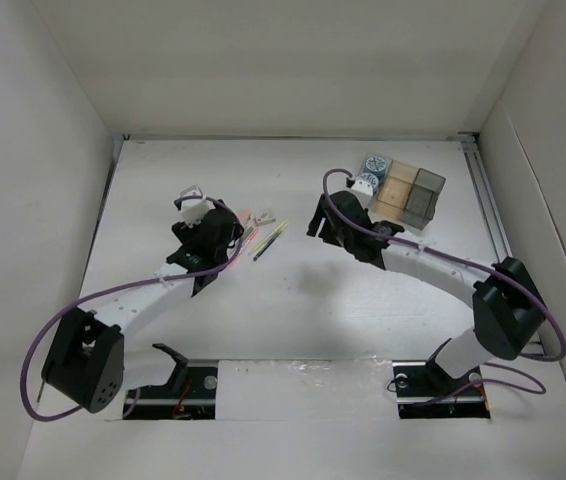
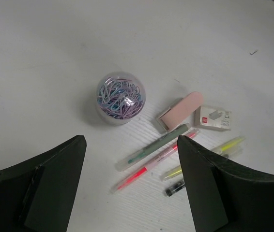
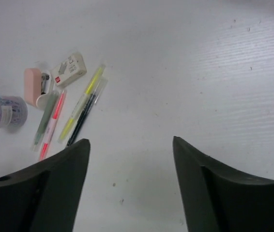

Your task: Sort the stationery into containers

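Note:
Several pens lie side by side on the table [image 1: 268,238]: a green one [image 2: 159,146], a pink one [image 2: 151,164], a yellow one [image 2: 226,145] and a dark one [image 2: 175,188]. A pinkish-white block [image 2: 181,110] and a small white box [image 2: 213,117] lie just beyond them. My left gripper [image 2: 131,141] is open and empty above the near pen ends. My right gripper [image 3: 130,141] is open and empty over bare table, right of the pens [image 3: 81,108]. The joined containers [image 1: 408,190] stand at the back right; two blue cylinders [image 1: 374,164] sit in their left boxes.
A clear round tub of coloured paper clips [image 2: 120,96] stands left of the pens, and shows in the right wrist view [image 3: 5,110]. White walls close in the table on the left, back and right. The right arm's purple cable [image 1: 433,255] arcs near the containers.

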`<state>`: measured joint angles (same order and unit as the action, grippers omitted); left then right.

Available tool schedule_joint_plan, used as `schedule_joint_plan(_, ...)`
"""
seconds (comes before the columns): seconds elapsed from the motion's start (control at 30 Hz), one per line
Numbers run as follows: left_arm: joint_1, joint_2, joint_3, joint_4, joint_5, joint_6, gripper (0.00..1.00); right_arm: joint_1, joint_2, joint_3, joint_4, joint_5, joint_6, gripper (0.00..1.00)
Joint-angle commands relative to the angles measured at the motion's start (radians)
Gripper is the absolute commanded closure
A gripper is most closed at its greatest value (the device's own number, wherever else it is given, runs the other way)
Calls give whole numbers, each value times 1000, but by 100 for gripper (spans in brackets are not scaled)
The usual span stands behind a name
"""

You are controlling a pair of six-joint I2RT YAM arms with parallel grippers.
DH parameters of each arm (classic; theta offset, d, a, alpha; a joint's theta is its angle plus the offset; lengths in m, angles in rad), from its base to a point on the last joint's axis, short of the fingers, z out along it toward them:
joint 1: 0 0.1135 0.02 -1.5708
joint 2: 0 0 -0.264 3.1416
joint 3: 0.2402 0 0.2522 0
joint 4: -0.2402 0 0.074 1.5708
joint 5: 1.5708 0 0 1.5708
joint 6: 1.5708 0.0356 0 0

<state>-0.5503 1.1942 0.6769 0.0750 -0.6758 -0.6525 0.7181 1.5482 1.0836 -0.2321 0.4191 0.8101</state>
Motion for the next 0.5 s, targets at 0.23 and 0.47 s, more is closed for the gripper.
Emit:
schedule_joint_plan(0.23, 91, 119, 119, -23, 79, -1, 27, 69, -175, -73, 30, 12, 18, 11)
schedule_joint_plan(0.47, 187, 261, 183, 6, 183, 10, 27, 89, -195, -86, 60, -39, 18, 7)
